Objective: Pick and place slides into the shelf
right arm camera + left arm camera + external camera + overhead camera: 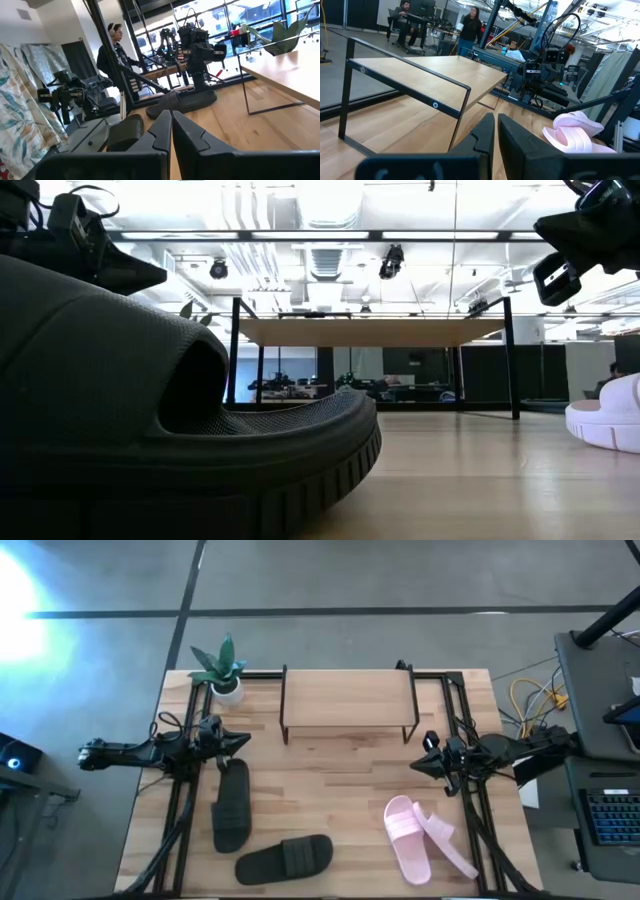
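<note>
Two dark olive-black slides lie flat on the table's near left: one (232,805) just below my left gripper, the other (285,858) nearer the front edge, filling the low view (150,410). Two pale pink slides (408,835) (447,837) lie touching at the near right, also in the left wrist view (575,132). The shelf (348,700) stands at the table's far middle on thin black legs. My left gripper (246,743) (496,117) hovers shut, left of the shelf. My right gripper (414,766) (171,114) hovers shut, right of the shelf.
A small potted plant (222,670) stands at the far left corner beside the shelf. Black frame rails (178,810) run along both table sides. Bare wood (330,780) lies between the shelf and the slides. People (470,25) are in the room beyond.
</note>
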`<act>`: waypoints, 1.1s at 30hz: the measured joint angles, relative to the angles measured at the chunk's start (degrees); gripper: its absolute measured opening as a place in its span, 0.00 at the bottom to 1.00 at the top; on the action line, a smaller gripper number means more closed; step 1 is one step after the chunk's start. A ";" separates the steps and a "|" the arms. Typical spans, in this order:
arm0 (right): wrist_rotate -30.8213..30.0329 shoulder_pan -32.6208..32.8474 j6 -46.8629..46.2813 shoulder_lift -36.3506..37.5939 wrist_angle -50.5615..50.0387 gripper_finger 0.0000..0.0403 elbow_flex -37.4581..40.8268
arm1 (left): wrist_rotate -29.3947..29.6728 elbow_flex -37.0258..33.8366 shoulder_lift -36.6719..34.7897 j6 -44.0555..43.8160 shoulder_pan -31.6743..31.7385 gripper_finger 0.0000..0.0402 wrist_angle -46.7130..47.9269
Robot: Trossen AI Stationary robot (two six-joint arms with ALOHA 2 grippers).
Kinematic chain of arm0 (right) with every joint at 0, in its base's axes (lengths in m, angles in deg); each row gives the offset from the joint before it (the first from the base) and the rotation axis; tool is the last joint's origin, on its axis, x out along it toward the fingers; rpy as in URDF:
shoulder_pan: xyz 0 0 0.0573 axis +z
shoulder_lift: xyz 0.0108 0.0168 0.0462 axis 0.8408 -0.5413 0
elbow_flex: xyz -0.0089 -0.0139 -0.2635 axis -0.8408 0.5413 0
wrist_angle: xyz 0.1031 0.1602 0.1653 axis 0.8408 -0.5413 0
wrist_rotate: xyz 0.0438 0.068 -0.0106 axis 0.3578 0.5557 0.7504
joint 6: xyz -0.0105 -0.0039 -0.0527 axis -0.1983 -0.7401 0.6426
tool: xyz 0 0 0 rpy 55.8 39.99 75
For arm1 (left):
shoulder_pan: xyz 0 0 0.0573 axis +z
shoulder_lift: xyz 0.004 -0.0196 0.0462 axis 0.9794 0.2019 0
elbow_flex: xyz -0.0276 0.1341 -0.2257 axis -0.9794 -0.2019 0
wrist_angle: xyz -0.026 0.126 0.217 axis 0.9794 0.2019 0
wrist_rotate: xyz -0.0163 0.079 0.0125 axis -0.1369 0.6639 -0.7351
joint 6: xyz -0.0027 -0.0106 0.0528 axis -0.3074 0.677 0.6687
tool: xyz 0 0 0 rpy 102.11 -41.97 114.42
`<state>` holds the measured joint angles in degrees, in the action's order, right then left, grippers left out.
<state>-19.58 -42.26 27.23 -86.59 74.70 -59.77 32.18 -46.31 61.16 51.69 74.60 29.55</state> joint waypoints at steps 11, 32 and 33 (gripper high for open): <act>0.00 0.02 0.00 0.01 0.01 0.02 0.00 | 0.00 0.01 0.00 0.02 0.00 0.02 0.00; -8.99 0.00 -50.92 -0.67 11.90 0.02 -0.03 | 0.02 -0.01 0.00 0.00 -0.02 0.02 -0.07; -8.24 -0.01 -52.20 -0.58 12.55 0.02 -0.02 | 0.02 -0.01 0.00 0.00 0.00 0.02 -0.07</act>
<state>-27.82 -42.27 -24.96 -87.17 87.25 -59.79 32.20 -46.32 61.16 51.69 74.60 29.48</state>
